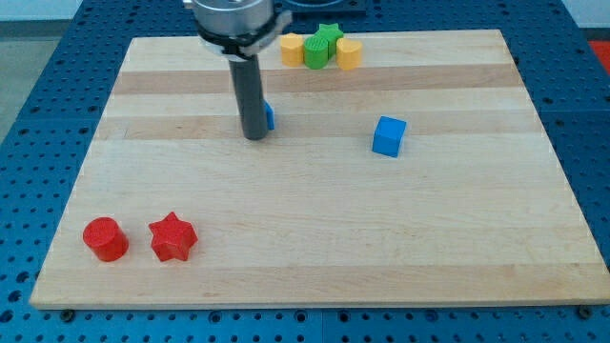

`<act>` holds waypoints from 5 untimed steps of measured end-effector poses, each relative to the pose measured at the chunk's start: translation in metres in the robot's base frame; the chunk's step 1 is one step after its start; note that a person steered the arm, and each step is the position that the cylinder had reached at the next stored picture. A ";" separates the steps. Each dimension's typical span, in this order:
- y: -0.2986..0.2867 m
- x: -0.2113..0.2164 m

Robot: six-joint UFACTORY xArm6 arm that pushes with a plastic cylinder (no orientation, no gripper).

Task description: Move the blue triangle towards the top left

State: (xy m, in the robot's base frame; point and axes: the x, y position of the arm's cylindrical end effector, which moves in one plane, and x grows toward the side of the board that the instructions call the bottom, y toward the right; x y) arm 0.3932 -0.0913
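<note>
Starting at the view's left, a red cylinder stands near the bottom corner of the wooden board, and just beside it to the right sits a red star, the two close but apart. Around the board lies a blue perforated table, cut off by every edge of the view.

Further right and higher up, the arm comes down from the view's top; its grey housing is cropped there, so only its lower part shows. From it the dark rod drops straight to the board, and my tip rests on the wood. There are no jaws to open or close on this rod; it is a plain bar, clamping nothing. The blue triangle is right against the rod's right side, almost wholly hidden behind it: only a thin blue sliver peeks out, and its shape cannot be made out.

Along the top edge, a yellow block, two green blocks and another yellow block huddle together; their exact shapes are hard to read. Well apart to the right, a blue cube sits alone.
</note>
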 end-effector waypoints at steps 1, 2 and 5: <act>0.014 -0.001; 0.045 -0.004; -0.060 -0.042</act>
State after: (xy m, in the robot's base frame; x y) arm 0.3511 -0.1512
